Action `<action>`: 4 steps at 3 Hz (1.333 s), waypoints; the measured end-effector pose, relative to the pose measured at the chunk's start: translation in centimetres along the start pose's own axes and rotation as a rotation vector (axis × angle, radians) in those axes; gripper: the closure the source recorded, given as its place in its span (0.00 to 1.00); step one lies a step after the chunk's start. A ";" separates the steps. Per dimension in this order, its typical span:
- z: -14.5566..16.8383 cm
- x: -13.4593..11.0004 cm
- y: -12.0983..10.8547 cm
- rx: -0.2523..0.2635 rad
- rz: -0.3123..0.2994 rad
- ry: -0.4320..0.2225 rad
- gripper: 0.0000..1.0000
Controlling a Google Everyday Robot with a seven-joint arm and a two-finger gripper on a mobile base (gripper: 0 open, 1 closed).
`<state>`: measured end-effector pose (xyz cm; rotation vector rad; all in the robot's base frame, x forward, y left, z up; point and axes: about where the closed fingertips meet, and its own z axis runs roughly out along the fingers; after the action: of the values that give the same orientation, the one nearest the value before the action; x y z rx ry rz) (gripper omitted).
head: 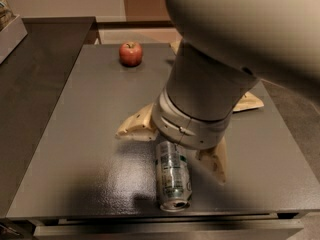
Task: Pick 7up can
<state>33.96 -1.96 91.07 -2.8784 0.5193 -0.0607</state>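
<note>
Can [173,180] lies on its side, lower centre. Gripper [170,155] directly above it, fingers apart, one either side.

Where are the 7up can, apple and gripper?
7up can [173,180]: camera view, mid-body of the can lying on its side.
apple [130,53]: camera view, centre of the red skin.
gripper [170,157]: camera view, midway between its open fingertips, over the can's far end.

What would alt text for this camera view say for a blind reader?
A robot arm's open gripper hangs over the far end of a 7up can lying on its side near the front edge of a dark table, one finger on each side. A red apple sits at the back.
</note>
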 end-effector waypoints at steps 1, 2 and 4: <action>2.0 -0.4 0.4 -0.044 -0.039 0.022 0.00; 3.7 -0.2 1.0 -0.073 -0.044 0.039 0.00; 5.8 0.2 1.8 -0.112 -0.057 0.084 0.18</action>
<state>34.01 -2.55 85.01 -3.0107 0.4693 -0.1669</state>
